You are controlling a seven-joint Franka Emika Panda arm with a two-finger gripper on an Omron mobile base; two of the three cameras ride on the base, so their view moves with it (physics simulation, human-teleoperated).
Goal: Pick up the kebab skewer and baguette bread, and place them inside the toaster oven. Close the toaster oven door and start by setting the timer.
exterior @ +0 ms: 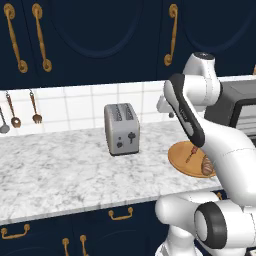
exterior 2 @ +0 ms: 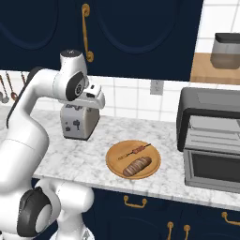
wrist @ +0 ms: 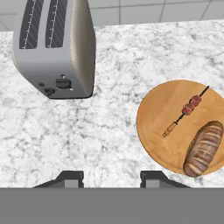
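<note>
On the marble counter lies a round wooden plate [exterior 2: 112,161]. It carries the kebab skewer [exterior 2: 136,151], a thin dark stick with small reddish chunks, and beside it the golden-brown baguette bread [exterior 2: 138,165]. From the hand view, the skewer [wrist: 189,106] and baguette [wrist: 203,148] lie to the right, well below my gripper [wrist: 113,180]. The gripper hangs open over bare counter with nothing between its fingertips [wrist: 72,179]. Right of the plate stands the dark grey toaster oven [exterior 2: 206,110]; its door [exterior 2: 213,166] looks folded down, the inside showing.
A silver two-slot toaster [exterior 2: 77,122] stands left of the plate, just behind my hand. Utensils [exterior: 35,107] hang on the tiled wall at far left. Dark blue cabinets [exterior: 100,35] hang over the counter. A dark jar [exterior 2: 225,51] sits on a wooden shelf above the oven.
</note>
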